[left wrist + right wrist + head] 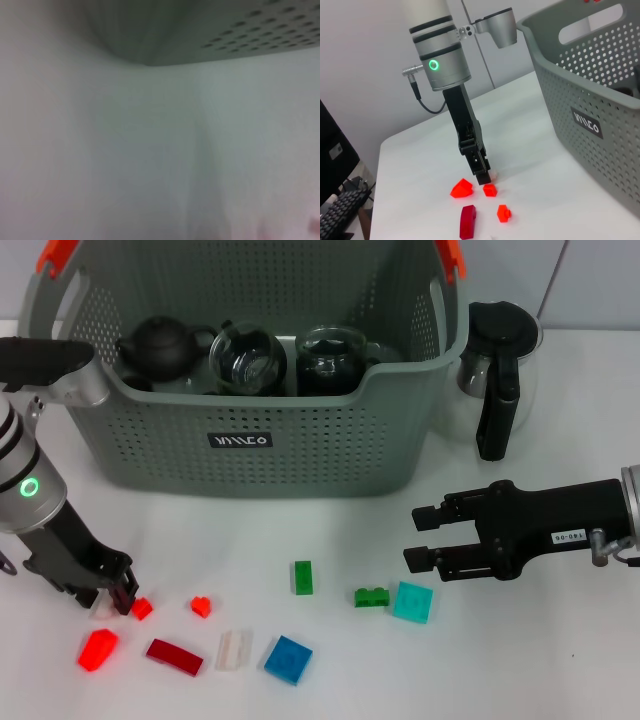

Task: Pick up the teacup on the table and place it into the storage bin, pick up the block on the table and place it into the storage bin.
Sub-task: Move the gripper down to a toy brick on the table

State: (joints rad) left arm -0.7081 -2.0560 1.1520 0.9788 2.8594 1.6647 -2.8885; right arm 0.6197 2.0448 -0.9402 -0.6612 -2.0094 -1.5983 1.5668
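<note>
Blocks lie scattered along the frame's bottom, a pale block (101, 608) at lower left directly under the left gripper (112, 598), whose finger state stays unclear; right gripper (428, 537) spread.

light: bright, even | shadows: soft | left wrist view: heavily blurred

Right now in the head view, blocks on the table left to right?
Bright red block → dark red block → white block → blue block → green flat block → green brick → teal block.
</note>
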